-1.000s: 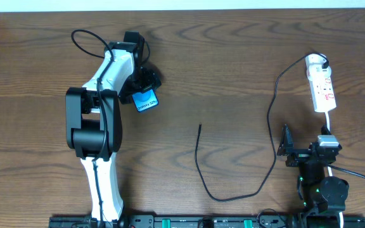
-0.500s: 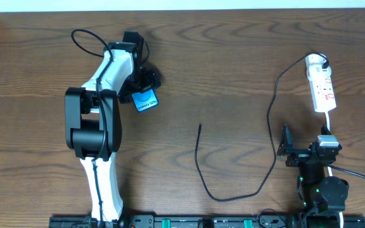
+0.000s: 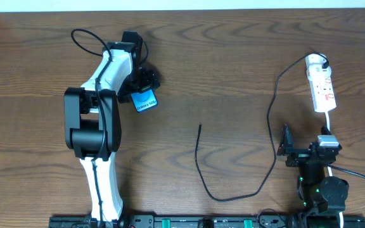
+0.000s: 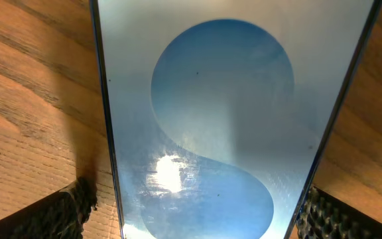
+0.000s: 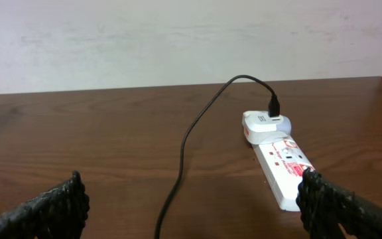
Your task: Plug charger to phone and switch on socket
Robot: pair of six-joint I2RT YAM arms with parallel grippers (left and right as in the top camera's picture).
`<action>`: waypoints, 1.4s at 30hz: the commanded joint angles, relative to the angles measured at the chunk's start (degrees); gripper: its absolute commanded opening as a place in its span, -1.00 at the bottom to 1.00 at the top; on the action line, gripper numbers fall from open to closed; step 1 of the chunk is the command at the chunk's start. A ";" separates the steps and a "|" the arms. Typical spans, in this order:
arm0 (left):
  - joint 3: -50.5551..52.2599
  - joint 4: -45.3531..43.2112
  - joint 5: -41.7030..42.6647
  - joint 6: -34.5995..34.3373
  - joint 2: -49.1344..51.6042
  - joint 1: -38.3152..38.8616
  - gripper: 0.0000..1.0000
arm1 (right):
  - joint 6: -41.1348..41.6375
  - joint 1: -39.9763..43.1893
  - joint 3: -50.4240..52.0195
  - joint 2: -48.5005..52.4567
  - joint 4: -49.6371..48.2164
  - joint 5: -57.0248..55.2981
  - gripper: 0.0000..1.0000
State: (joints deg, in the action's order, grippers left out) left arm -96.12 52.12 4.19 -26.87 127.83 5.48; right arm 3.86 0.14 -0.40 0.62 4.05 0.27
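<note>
Two pads of the left jaws flank the phone toward the counter's far-left corner — open, not pinching it; right jaws spread wide.

Most of phone under left pincer.

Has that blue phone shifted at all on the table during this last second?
No. The phone lies just as far up and left of the charger's loose tip as it did a second ago.
</note>
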 commanded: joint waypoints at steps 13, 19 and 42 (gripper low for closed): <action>1.40 -0.79 -2.36 2.14 1.20 -1.18 0.96 | -0.48 -0.98 0.09 -0.31 0.28 0.28 0.99; 1.40 0.11 -4.46 4.15 1.20 -1.18 0.95 | -0.48 -0.98 0.09 -0.31 0.28 0.28 0.98; 1.40 -1.51 -2.56 2.14 1.20 -1.16 0.96 | -0.48 -0.98 0.09 -0.31 0.28 0.28 0.98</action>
State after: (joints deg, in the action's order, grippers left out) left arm -96.05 51.37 3.70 -23.33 127.83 5.34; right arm 3.86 0.14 -0.40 0.62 4.05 0.27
